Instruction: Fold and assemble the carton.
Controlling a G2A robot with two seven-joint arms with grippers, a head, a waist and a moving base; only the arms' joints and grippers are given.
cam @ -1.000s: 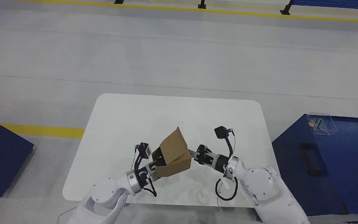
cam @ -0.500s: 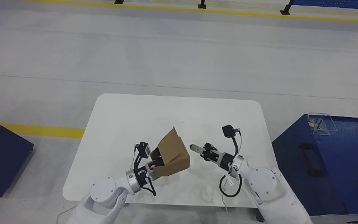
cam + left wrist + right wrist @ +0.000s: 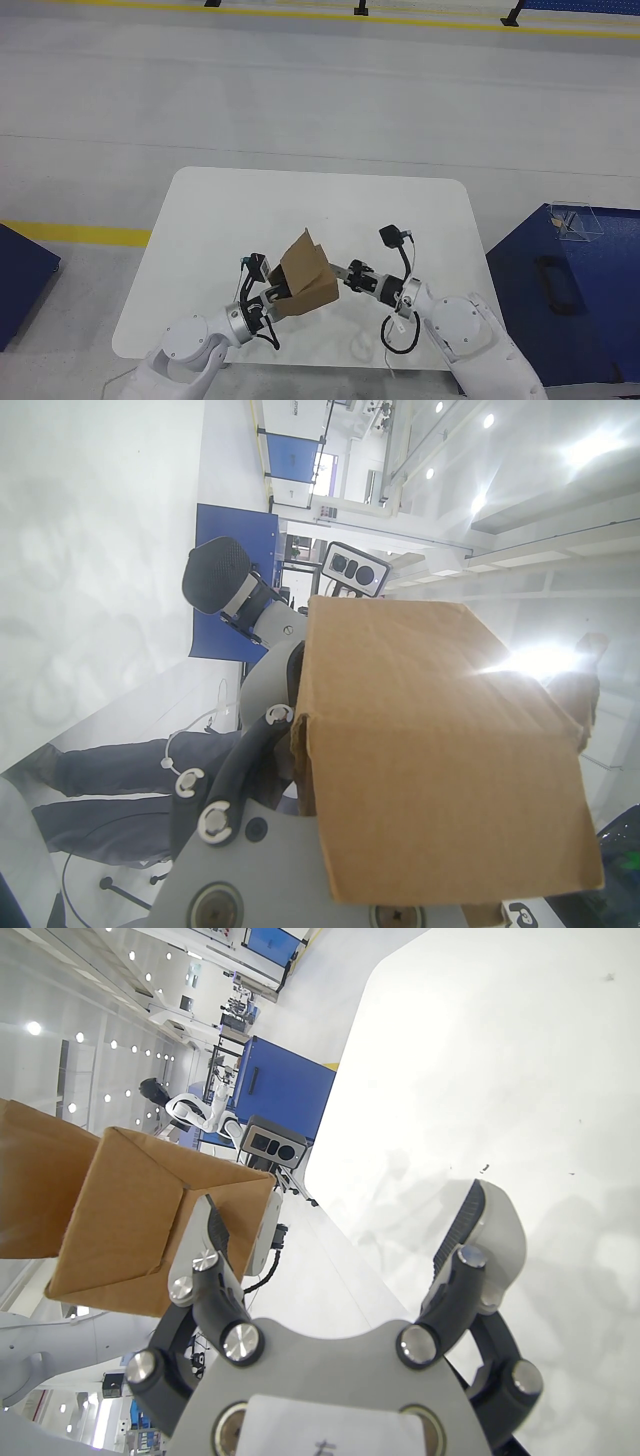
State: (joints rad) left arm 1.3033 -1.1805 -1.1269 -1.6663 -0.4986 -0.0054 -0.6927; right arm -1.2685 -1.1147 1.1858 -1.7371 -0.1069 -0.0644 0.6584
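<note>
**Carton being held tilted over the table, right gripper waiting open beside it**

Top view: the left gripper (image 3: pixel 268 293) is clamping the carton (image 3: pixel 305 275) by its near-left wall and holding it tilted above the near half of the table (image 3: pixel 300 200), with one flap sticking up at the far side. I judge the long axis to be running across, from this gripper toward the right gripper (image 3: pixel 347 274) just beside the opposite end. Left wrist view: the carton (image 3: pixel 440 750) is showing a plain brown panel and a folded corner. It is looking light, thin and easily creased, so pushing on flaps near their score lines seems wiser than squeezing panels. Right wrist view: the jaws are standing wide apart, with one finger (image 3: pixel 212 1228) overlapping the carton's flapped end, which is facing this gripper. I cannot tell whether they are touching.
</note>
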